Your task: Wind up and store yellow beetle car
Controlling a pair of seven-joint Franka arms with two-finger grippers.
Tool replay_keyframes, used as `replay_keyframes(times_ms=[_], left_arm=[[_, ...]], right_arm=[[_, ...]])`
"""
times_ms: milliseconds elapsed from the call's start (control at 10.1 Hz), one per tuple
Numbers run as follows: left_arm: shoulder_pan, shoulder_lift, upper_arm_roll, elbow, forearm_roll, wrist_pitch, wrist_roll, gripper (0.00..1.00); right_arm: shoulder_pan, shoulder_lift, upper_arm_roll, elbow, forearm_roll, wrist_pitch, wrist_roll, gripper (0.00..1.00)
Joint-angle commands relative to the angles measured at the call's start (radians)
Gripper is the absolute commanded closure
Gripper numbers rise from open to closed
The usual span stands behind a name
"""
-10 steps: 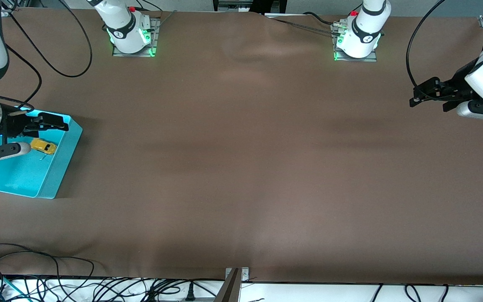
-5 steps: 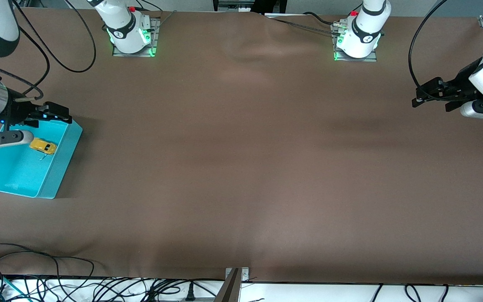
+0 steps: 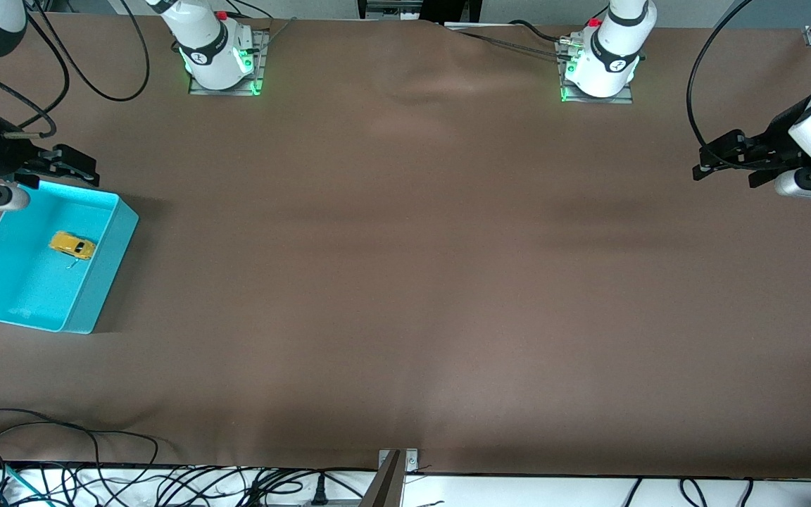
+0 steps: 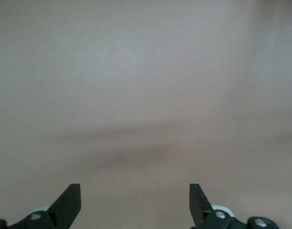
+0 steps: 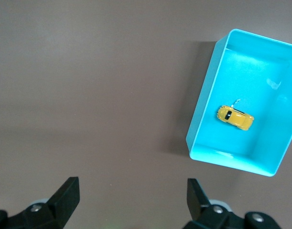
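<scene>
The yellow beetle car point(image 3: 72, 245) lies on the floor of the turquoise bin point(image 3: 106, 271), which stands at the right arm's end of the brown table point(image 3: 405, 282), close to that end's edge. The car sits apart from the bin's walls, in the half of the bin farther from the front camera; in the right wrist view the same car point(image 5: 235, 118) shows free in the bin point(image 5: 203, 119), with a thin pale thread or wire beside it whose nature you cannot tell.

Step in hand — judged from this layout, storing looks complete, since the car rests in the bin and nothing grips it. Whether it was wound cannot be read here. What the next move calls for, in my judgement, is only a clean retreat: keep the right arm clear of the bin's rim so you do not nudge it.

The right gripper point(image 3: 74, 165) hovers beyond the bin's edge nearest the robots' bases, its fingers spread and empty; the right wrist view shows both fingertips point(image 5: 65, 193) well apart with bare table between them. The left gripper point(image 3: 712, 158) hangs over the left arm's end of the table — waiting, fingers spread on nothing, its own tips point(image 4: 69, 198) wide apart.
</scene>
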Motion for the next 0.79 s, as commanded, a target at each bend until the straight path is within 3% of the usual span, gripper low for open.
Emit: replay_keyframes(times_ms=[0, 695], left_arm=[[0.008, 0.009, -0.002, 0.027, -0.030, -0.015, 0.000, 0.00], [0.008, 0.009, 0.000, 0.034, -0.030, -0.015, 0.003, 0.00]], right_arm=[[0.064, -0.052, -0.066, -0.054, -0.002, 0.014, 0.120, 0.00], [0.075, -0.075, -0.066, -0.065, -0.002, 0.019, 0.153, 0.00]])
